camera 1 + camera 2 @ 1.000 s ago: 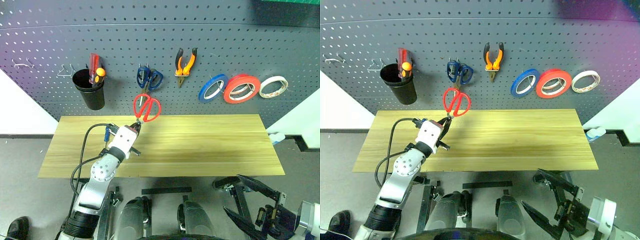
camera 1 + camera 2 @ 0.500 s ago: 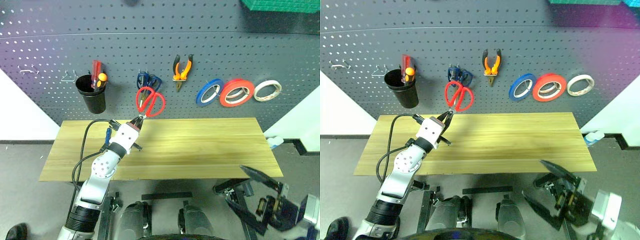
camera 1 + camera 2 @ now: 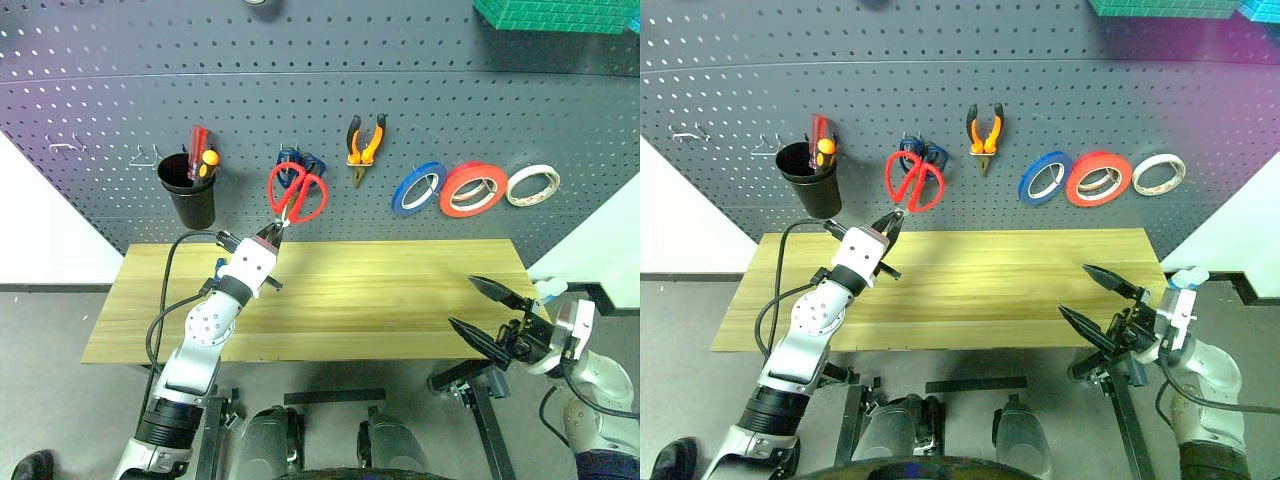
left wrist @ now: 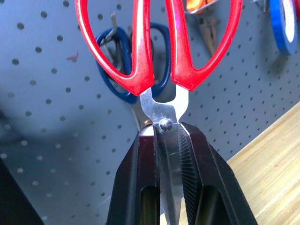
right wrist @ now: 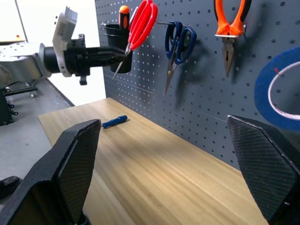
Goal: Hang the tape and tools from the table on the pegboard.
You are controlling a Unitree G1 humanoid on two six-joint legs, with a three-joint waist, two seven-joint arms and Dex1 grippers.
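The left gripper (image 3: 272,236), clamped on the blades of the red-handled steel scissors (image 3: 297,192), lifts their loops to the dark grey perforated pegboard (image 3: 320,110) for hooking, while the right gripper (image 3: 492,316) waits wide open and empty over the wooden worktop (image 3: 380,290)

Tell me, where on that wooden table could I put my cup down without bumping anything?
Almost anywhere: the table is bare across its middle and right. A small blue screwdriver lies near its back left, by the left gripper holding the red scissors. The right gripper hovers open at the front right corner. The pegboard above is crowded.
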